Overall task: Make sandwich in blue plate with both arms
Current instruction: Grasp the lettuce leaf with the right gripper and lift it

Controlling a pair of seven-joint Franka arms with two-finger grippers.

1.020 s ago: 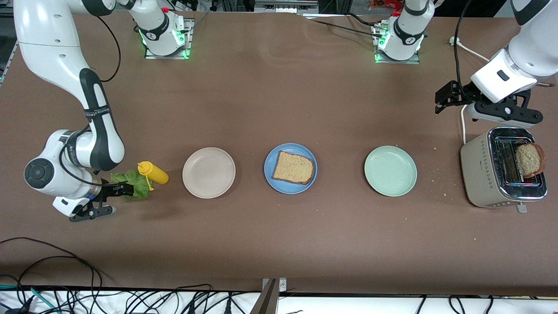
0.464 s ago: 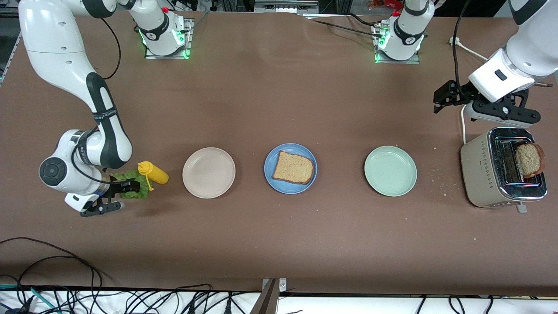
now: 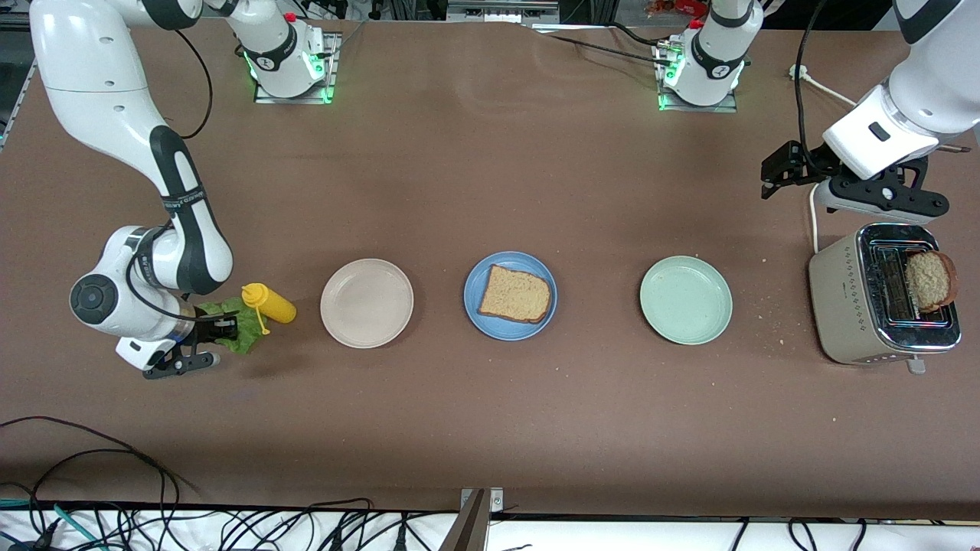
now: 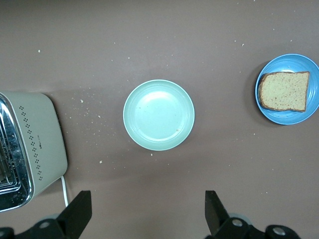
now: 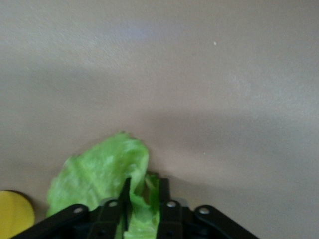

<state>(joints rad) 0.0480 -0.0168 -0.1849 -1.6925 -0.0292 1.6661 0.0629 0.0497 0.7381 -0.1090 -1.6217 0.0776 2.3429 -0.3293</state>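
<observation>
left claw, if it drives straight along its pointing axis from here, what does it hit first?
Probably bare table. The left claw, open, hangs beside the toaster and looks down on the tabletop, short of the pale green plate. Depth is unclear, so take this as likely.

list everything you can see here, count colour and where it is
blue plate: 1, sky blue, middle of the table, between the other two plates
bread slice: 1, brown, lying on the blue plate
beige plate: 1, beige, beside the blue plate toward the right arm's end
green plate: 1, pale green, beside the blue plate toward the left arm's end
toaster: 1, beige and chrome, at the left arm's end
second bread slice: 1, brown, sticking out of the toaster
lettuce leaf: 1, green, on the table at the right arm's end
mustard bottle: 1, yellow, lying beside the lettuce leaf
left end effector: 1, black, open, up over the table by the toaster, waiting
right end effector: 1, black, fingers closed on the lettuce leaf
</observation>
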